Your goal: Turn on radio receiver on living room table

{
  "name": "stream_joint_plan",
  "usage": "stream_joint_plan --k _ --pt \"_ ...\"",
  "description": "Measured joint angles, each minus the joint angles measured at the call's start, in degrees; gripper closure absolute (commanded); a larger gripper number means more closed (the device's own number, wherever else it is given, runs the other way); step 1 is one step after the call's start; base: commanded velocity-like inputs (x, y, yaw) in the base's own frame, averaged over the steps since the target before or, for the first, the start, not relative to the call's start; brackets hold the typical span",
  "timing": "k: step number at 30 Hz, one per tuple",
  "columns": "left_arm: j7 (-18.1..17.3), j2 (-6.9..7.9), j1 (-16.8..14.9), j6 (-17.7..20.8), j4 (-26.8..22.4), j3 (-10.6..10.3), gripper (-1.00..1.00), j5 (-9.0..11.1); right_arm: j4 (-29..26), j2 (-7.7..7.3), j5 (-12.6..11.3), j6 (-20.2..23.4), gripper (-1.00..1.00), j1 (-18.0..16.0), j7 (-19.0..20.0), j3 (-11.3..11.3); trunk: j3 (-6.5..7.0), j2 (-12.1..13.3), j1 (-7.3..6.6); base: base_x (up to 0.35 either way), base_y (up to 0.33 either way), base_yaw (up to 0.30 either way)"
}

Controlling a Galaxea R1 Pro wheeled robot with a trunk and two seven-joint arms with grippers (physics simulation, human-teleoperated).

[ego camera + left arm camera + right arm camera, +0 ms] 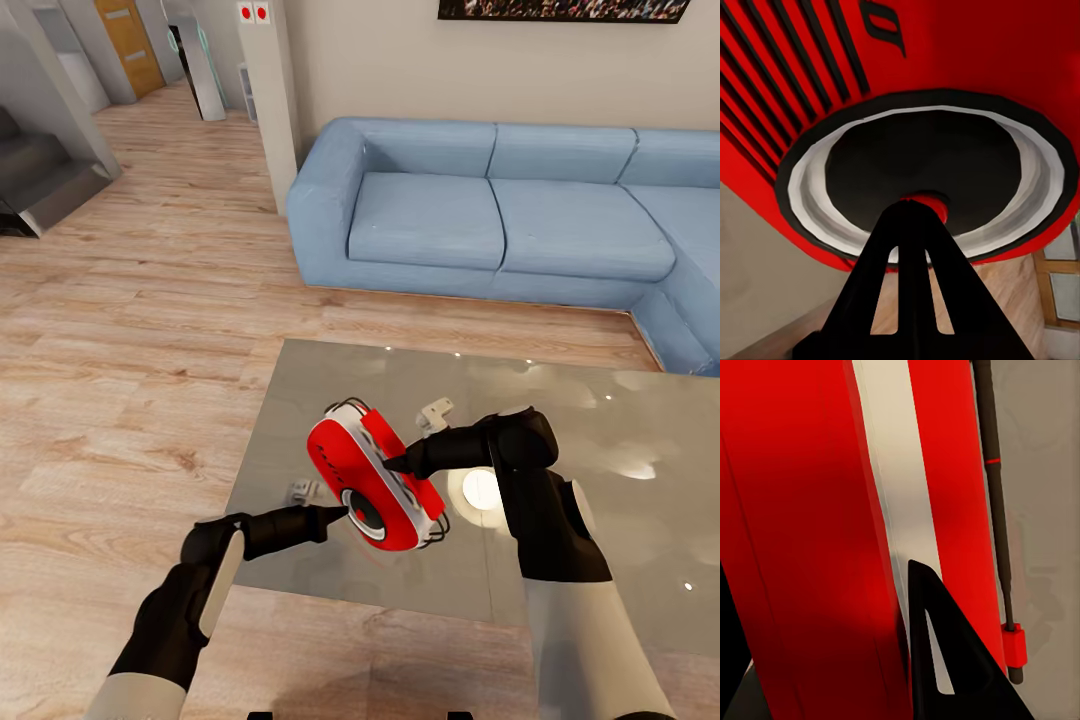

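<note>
While it hangs tilted above the near part of the table (pixel 620 440), the radio (pixel 375 478) rests between both grippers, its red face with the round dark dial (pixel 364 512) turned toward the camera and the white band along its edge.

The right gripper (pixel 395 462) meets it from 3 o'clock, jaws closed on the body: in the right wrist view one finger (pixel 945 660) lies against the white band (pixel 896 472) and the other sits on the far side of the red shell, with the thin wire handle (pixel 994 495) running beside.

The left gripper (pixel 335 516) comes in from 8 o'clock; its fingertips (pixel 916 225) press together at the dial's red centre (pixel 928 202), jaws closed and holding nothing.

A blue sofa (pixel 500 215) stands at 12 o'clock beyond the table, wood floor (pixel 130 380) at 9.
</note>
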Motion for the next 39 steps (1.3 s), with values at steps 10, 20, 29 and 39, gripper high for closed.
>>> stream_joint_plan --k 10,20,29,39 --pt "0.1 -0.17 -0.1 -1.4 2.4 0.0 1.00 0.0 0.0 0.05 0.1 0.0 1.00 0.3 -0.1 1.5 0.00 0.0 0.00 0.000 0.000 0.000" --pt "0.1 -0.69 -0.1 -3.7 5.8 0.0 1.00 0.0 0.1 0.05 0.2 0.0 1.00 0.3 -0.1 1.8 0.00 0.0 0.00 0.000 0.000 0.000" --pt "0.1 -1.68 -0.1 -6.0 7.2 0.0 1.00 -0.4 0.1 -0.07 0.5 -0.3 1.00 0.3 -0.1 1.7 0.00 0.0 0.00 0.000 0.000 0.000" --pt "-0.3 -1.82 -0.1 -5.4 4.1 -0.1 1.00 0.2 0.6 -0.18 1.0 0.0 1.00 0.2 -1.3 1.8 0.00 0.0 0.00 0.000 0.000 0.000"
